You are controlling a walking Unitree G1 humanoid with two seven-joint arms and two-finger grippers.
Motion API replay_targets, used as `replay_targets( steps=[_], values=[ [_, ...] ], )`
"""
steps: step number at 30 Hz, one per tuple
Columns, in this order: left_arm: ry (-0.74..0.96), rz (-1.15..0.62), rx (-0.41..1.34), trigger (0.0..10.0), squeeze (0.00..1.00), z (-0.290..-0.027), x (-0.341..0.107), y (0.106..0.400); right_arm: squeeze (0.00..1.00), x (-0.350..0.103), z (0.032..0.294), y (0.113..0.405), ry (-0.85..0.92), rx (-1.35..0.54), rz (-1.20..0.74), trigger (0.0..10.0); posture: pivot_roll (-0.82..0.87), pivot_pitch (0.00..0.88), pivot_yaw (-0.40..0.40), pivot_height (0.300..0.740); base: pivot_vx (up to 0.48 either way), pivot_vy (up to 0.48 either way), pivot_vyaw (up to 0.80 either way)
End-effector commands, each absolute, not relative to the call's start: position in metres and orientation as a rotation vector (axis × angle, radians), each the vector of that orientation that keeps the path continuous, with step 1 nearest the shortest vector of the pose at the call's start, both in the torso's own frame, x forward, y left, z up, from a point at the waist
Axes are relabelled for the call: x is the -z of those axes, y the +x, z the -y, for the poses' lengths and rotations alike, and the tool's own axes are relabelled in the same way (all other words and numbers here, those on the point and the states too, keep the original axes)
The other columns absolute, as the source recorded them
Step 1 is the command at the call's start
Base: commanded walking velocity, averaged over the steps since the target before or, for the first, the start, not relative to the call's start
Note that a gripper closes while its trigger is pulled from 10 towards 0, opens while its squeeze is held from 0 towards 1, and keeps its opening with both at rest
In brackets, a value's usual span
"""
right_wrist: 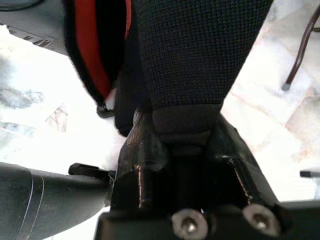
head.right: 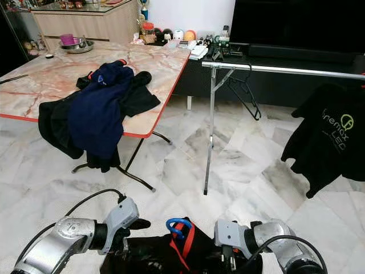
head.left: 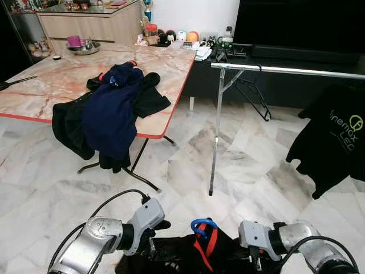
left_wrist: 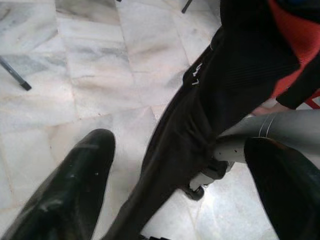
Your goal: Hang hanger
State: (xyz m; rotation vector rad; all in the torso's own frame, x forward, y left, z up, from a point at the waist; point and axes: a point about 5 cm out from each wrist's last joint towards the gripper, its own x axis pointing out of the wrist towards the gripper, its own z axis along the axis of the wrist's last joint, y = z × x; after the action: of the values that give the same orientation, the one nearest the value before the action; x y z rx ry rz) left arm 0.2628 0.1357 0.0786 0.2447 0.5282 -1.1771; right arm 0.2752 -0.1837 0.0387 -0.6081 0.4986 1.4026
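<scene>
A blue hanger hook [head.left: 201, 227] sticks up from a black garment with red trim [head.left: 212, 251], held low in front of me between both arms. My right gripper [right_wrist: 182, 125] is shut on a fold of this black fabric. My left gripper [left_wrist: 175, 165] is open beside the garment, its two fingers [left_wrist: 65, 190] wide apart with dark cloth running between them. The silver rack rail [head.left: 285, 69] crosses ahead on the right. A black printed T-shirt [head.left: 336, 137] hangs from it, and an empty black hanger [head.left: 251, 91] hangs near its left end.
A marble-topped folding table [head.left: 51, 80] stands at the left with a pile of navy and black clothes [head.left: 114, 108] draped over its edge. The rack's upright leg [head.left: 215, 131] stands on the marble floor. A dark TV cabinet [head.left: 296, 34] lines the back wall.
</scene>
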Motion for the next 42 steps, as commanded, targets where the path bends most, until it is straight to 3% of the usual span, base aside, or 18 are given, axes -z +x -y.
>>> replay_targets(
  steps=[1,2,3,14,39,40,41,42],
  values=[
    [0.274,-0.523,1.184,10.0,0.48,-0.133,-0.075,0.265,0.00,-0.047,0.181,0.279,-0.603,-1.417,-0.432,0.0,0.12,0.062,-0.037,0.740,0.000,0.000,0.00],
    [0.277,-0.523,1.186,10.0,0.15,-0.132,-0.075,0.265,0.00,-0.048,0.180,0.279,-0.601,-1.420,-0.430,0.0,0.12,0.062,-0.037,0.740,0.000,0.000,0.00],
    [0.278,-0.525,1.190,10.0,0.00,-0.132,-0.074,0.265,0.00,-0.048,0.180,0.279,-0.599,-1.423,-0.428,0.0,0.12,0.063,-0.037,0.740,0.000,0.000,0.00],
    [0.262,-0.520,1.215,10.0,0.00,-0.125,-0.071,0.268,0.00,-0.054,0.162,0.284,-0.555,-1.473,-0.367,0.0,0.12,0.063,-0.038,0.740,0.000,0.000,0.00],
    [0.197,-0.535,1.295,10.0,0.00,-0.118,-0.068,0.267,0.00,-0.057,0.147,0.292,-0.597,-1.448,-0.322,0.0,0.12,0.063,-0.046,0.740,0.000,0.000,0.00],
    [0.196,-0.535,1.295,9.4,0.00,-0.118,-0.068,0.267,0.00,-0.057,0.146,0.292,-0.596,-1.447,-0.318,0.0,0.12,0.063,-0.046,0.740,0.000,0.000,0.00],
    [0.195,-0.535,1.294,7.6,0.00,-0.118,-0.068,0.268,0.00,-0.057,0.146,0.292,-0.592,-1.445,-0.314,0.0,0.12,0.063,-0.046,0.740,0.000,0.000,0.00],
    [0.195,-0.534,1.295,7.6,0.00,-0.118,-0.068,0.268,0.00,-0.058,0.145,0.292,-0.591,-1.443,-0.312,0.0,0.12,0.063,-0.046,0.740,0.000,0.000,0.00]
  ],
)
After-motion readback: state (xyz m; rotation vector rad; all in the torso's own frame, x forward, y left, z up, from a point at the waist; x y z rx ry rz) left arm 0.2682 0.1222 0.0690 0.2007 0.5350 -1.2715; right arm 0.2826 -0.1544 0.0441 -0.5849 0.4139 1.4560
